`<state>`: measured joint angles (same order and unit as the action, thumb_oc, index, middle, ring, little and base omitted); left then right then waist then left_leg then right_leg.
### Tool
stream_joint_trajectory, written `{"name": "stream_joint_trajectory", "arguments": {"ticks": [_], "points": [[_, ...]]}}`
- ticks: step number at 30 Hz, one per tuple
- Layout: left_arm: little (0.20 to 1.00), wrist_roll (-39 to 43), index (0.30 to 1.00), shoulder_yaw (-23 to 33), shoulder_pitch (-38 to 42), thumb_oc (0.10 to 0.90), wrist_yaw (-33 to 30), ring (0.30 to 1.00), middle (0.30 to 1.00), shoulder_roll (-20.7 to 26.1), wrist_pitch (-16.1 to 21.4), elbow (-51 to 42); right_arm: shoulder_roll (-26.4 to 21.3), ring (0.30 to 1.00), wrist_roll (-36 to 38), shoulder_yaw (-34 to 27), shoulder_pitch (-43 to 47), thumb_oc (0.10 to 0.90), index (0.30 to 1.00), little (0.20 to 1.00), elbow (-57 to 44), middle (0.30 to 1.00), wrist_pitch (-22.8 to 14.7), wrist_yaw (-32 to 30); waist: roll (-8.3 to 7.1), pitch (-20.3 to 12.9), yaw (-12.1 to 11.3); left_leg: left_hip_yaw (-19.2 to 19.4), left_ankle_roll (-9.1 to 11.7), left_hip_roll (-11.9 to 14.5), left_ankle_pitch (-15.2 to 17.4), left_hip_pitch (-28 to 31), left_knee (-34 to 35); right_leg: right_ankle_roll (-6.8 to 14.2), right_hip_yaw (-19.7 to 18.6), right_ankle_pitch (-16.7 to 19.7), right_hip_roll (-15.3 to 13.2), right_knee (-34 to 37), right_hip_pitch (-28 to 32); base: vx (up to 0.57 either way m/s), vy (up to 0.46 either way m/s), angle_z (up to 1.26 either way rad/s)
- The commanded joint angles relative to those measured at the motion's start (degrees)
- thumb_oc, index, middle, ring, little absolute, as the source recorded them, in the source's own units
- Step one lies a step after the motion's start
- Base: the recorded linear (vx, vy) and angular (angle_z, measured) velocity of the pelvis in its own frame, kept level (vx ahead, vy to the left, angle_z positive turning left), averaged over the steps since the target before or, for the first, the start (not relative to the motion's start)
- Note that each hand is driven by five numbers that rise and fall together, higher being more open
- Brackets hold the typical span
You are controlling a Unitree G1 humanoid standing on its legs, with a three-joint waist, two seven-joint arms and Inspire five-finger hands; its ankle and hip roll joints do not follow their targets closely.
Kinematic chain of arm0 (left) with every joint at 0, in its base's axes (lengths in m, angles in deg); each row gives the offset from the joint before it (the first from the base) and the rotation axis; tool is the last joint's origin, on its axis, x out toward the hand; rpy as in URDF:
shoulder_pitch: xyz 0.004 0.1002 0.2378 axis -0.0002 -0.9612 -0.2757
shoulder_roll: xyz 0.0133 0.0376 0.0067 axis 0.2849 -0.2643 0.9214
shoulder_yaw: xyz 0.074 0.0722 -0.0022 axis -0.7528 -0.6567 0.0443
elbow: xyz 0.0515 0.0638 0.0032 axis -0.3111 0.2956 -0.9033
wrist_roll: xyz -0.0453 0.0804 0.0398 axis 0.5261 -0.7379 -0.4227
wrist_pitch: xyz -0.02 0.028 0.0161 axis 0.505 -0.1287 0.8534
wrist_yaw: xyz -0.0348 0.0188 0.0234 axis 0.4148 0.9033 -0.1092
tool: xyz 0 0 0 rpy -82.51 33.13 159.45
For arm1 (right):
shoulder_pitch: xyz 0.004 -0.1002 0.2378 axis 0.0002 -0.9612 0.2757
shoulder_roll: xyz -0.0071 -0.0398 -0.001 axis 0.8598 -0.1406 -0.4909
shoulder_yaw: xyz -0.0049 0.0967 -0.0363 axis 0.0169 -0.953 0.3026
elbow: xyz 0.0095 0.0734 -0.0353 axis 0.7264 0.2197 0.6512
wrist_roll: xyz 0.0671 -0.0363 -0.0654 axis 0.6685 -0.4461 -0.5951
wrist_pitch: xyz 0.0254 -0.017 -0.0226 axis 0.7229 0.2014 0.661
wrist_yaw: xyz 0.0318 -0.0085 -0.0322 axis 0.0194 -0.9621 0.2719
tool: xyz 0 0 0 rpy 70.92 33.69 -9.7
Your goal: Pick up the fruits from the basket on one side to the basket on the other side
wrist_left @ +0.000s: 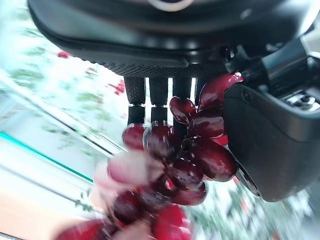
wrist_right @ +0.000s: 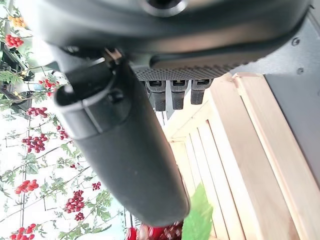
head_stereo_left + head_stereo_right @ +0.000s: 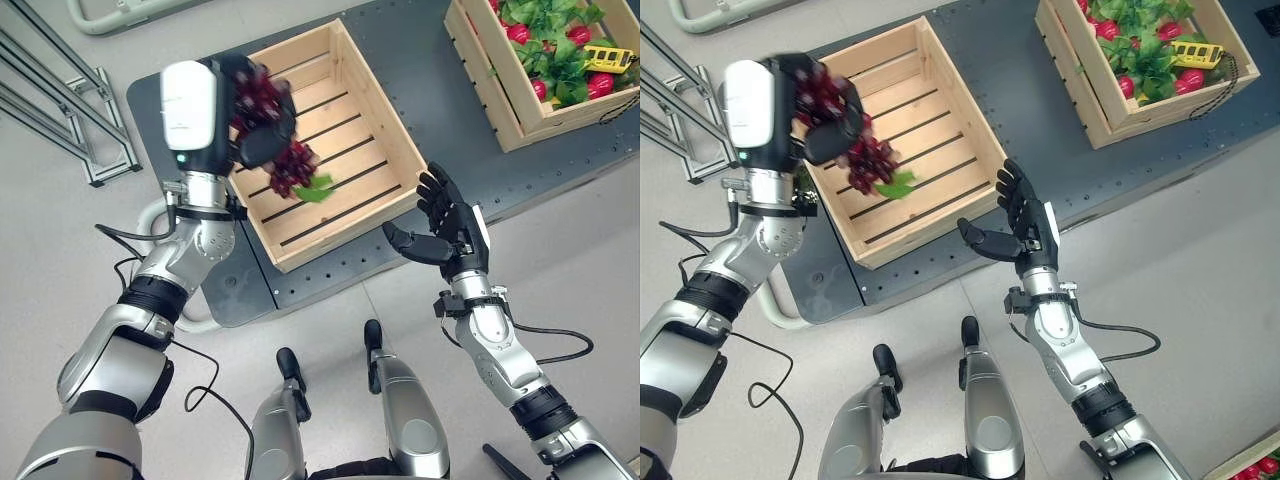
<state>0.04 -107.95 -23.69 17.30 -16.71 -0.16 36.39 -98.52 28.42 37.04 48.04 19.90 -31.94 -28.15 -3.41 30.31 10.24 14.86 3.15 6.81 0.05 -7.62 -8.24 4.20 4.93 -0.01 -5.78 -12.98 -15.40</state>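
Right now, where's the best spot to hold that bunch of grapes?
At the top of the bunch, coming from the side. The grapes hang down loosely, leaf lowest, so the top carries the rest. The left robot hand already grips there, over the empty wooden crate.

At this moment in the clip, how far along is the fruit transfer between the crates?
Nothing looks delivered yet: the near crate shows only bare slats. In hand: the left hand holds a bunch of dark red grapes above that crate, not yet released. The right hand is open beside the crate, holding nothing. Left to do: the far crate holds red fruit among leaves.
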Motion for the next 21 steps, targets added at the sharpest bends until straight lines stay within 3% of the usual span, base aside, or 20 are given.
{"name": "stream_joint_trajectory", "arguments": {"ticks": [1, 2, 6, 9, 14, 21], "points": [[0.300, 9.68, 0.300, 6.61, 1.13, 0.400, 0.29, 0.300, 0.300, -0.18, 7.39, -4.79, 0.13, 0.900, -2.48, -4.81, 1.01, 0.800, 0.900, 0.900, -6.22, 0.900, -4.57, 3.44, 0.94, -6.13, 0.01, 0.89, -1.81, -1.86, 5.26, 2.46, -2.58, -1.31, 0.47, -4.75, -0.05, 0.97, 5.91, 0.05, 0.012, -0.11], [0.300, 13.72, 0.300, 8.15, -0.29, 0.400, 2.92, 0.300, 0.300, -1.13, 8.70, -5.52, 0.13, 0.900, -2.23, -5.02, -0.02, 0.800, 0.900, 0.900, -6.19, 0.900, -4.59, 4.33, 1.18, -7.17, 0.15, 1.11, -1.82, -1.92, 5.04, 4.05, -1.17, -1.29, 0.56, -4.70, -0.08, 2.27, 7.59, 0.04, 0.010, -0.07], [0.300, 22.04, 0.300, 9.99, -2.43, 0.400, 10.14, 0.300, 0.300, -2.74, 8.32, -7.34, 0.29, 0.900, -1.80, -5.27, -1.83, 0.800, 0.900, 0.900, -6.26, 0.900, -4.21, 6.35, 1.72, -9.02, 0.31, 1.32, -1.79, -2.18, 4.44, 6.67, 1.67, -1.11, 0.82, -4.30, -0.09, 4.82, 10.43, 0.02, 0.001, -0.03], [0.300, 36.95, 0.300, 11.12, -4.44, 0.400, 21.06, 0.300, 0.300, -4.55, 6.69, -8.88, 0.74, 0.900, -0.63, -4.42, -3.22, 0.800, 0.900, 0.900, -5.83, 0.900, -2.02, 10.52, 2.62, -12.74, 0.50, 1.95, -1.71, -2.33, 3.18, 10.38, 5.58, -0.67, 1.48, -3.09, -0.33, 8.18, 14.14, 0.04, -0.038, 0.00], [0.300, 50.49, 0.300, 11.99, -5.71, 0.400, 33.31, 0.300, 0.300, -5.35, 3.30, -10.10, 1.00, 0.900, 1.44, -3.84, -4.87, 0.800, 0.900, 0.900, -6.16, 0.900, -0.68, 15.83, 3.81, -17.25, 0.59, 2.40, -1.38, -2.26, 2.02, 14.37, 9.70, -0.10, 2.09, -1.57, -0.66, 12.04, 18.10, 0.05, -0.053, 0.01], [0.300, 58.67, 0.300, 10.78, -3.92, 0.400, 41.60, 0.300, 0.300, -3.19, -0.99, -10.61, 1.31, 0.900, 4.62, -2.98, -2.98, 0.800, 0.900, 0.900, -6.38, 0.900, 2.83, 20.47, 5.68, -21.55, 0.15, 2.28, -0.75, -2.22, 1.38, 18.32, 13.24, 0.40, 2.74, 0.05, -0.83, 16.50, 22.64, 0.06, -0.037, 0.06]]}}
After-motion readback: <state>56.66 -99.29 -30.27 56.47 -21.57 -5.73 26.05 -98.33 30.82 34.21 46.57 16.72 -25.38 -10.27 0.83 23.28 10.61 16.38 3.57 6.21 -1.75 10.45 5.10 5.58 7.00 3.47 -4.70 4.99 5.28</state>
